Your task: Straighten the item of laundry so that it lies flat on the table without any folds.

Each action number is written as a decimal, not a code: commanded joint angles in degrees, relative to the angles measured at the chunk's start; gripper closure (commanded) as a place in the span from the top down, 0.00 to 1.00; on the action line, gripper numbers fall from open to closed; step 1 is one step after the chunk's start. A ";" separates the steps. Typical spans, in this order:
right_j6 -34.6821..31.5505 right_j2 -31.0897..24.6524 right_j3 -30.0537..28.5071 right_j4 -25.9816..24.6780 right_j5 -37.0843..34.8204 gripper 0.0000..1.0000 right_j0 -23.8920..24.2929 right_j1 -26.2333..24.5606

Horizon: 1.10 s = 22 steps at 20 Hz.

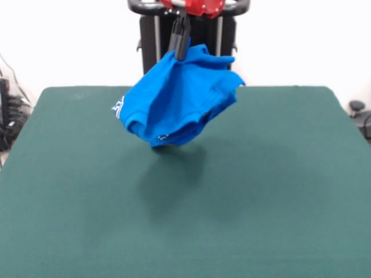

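The bright blue T-shirt [177, 98] hangs bunched and folded in the air above the far middle of the dark green table [278, 191]. A bit of white lettering shows at its left edge. My gripper [180, 51] comes down from the top and is shut on the shirt's upper edge. The shirt's lowest fold hangs just above the table, with its shadow on the felt below. The print on the front is partly hidden in the folds.
The robot's black pedestal [191, 40] stands behind the shirt at the table's far edge. Dark equipment and cables sit off the table at the far left [8, 110] and far right [359, 116].
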<state>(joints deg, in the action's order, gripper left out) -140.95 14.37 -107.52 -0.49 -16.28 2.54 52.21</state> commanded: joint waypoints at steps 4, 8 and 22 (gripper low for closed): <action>-1.86 -3.68 -2.84 -3.49 -0.90 0.00 -3.37 -4.31; -4.61 0.06 -1.55 -4.17 0.90 0.00 -6.17 -7.07; -15.86 16.89 0.52 2.76 -7.53 0.00 -21.86 -10.49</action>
<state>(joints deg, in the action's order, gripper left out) -140.97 26.57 -107.41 -1.68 -16.36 -14.13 44.77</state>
